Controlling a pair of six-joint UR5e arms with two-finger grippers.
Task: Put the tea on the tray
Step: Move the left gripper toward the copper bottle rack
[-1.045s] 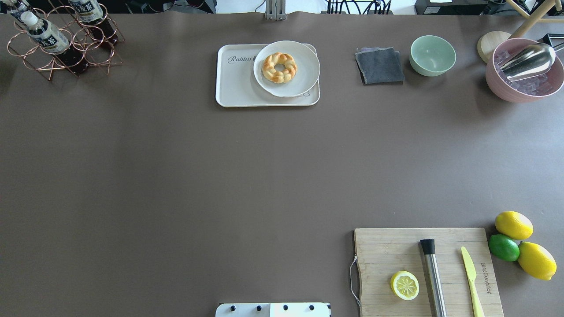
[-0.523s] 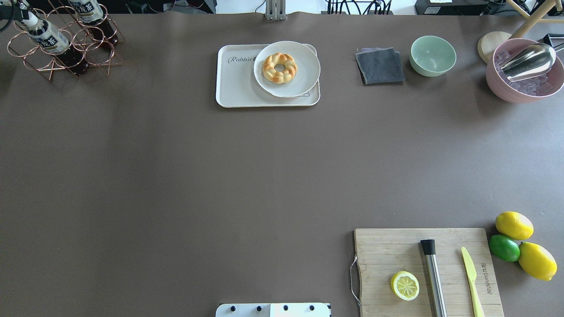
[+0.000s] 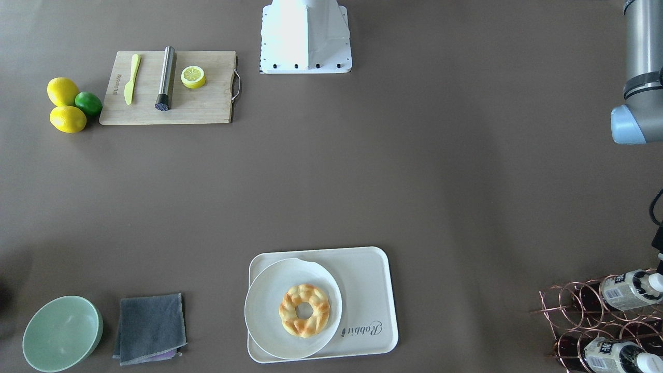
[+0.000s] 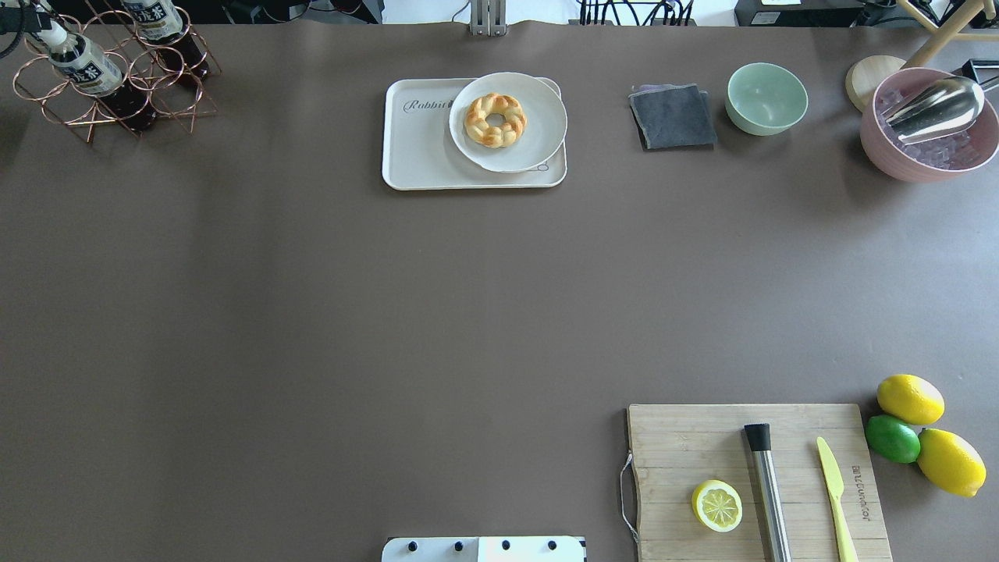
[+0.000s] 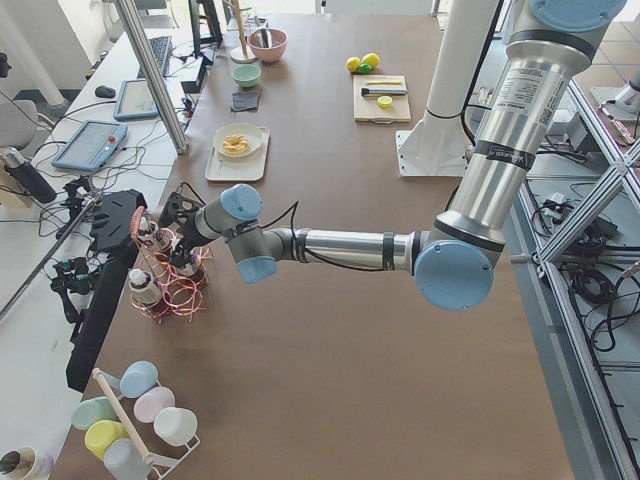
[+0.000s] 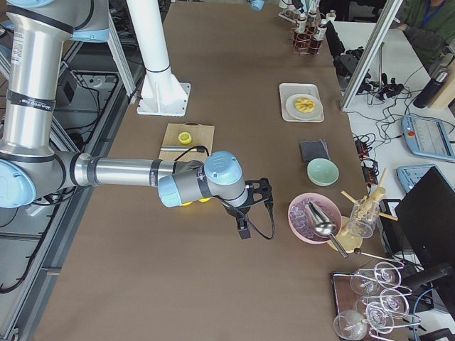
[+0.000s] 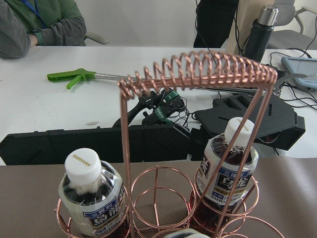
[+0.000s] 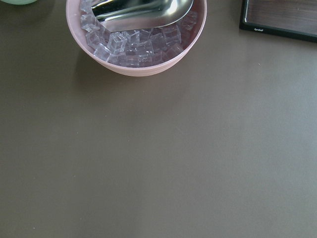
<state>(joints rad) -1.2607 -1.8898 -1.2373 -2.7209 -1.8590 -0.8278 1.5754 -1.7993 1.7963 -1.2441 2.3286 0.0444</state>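
Tea bottles with white caps and dark liquid stand in a copper wire rack (image 4: 168, 101) at the table's far left corner: three (image 4: 80, 64) in all. The left wrist view shows two of them (image 7: 91, 198) (image 7: 230, 166) close up from just above the rack. The left gripper (image 5: 172, 212) hovers right at the rack; it is open, but I cannot tell whether it is starting to close. The cream tray (image 4: 417, 152) lettered "Rabbit" lies far centre. The right gripper (image 6: 244, 226) hangs near the pink ice bowl; it is open.
A round white plate (image 4: 538, 101) with a braided ring pastry (image 4: 495, 119) fills the tray's right part. To the right are a grey cloth (image 4: 672, 116), a green bowl (image 4: 766, 97) and the pink bowl (image 4: 878, 144) with ice and a scoop. A cutting board (image 4: 679, 445) and citrus fruit (image 4: 910, 399) lie near right.
A dark part of the left gripper has come in over the rack's far left corner and covers a bottle there. The front bottle has not moved.
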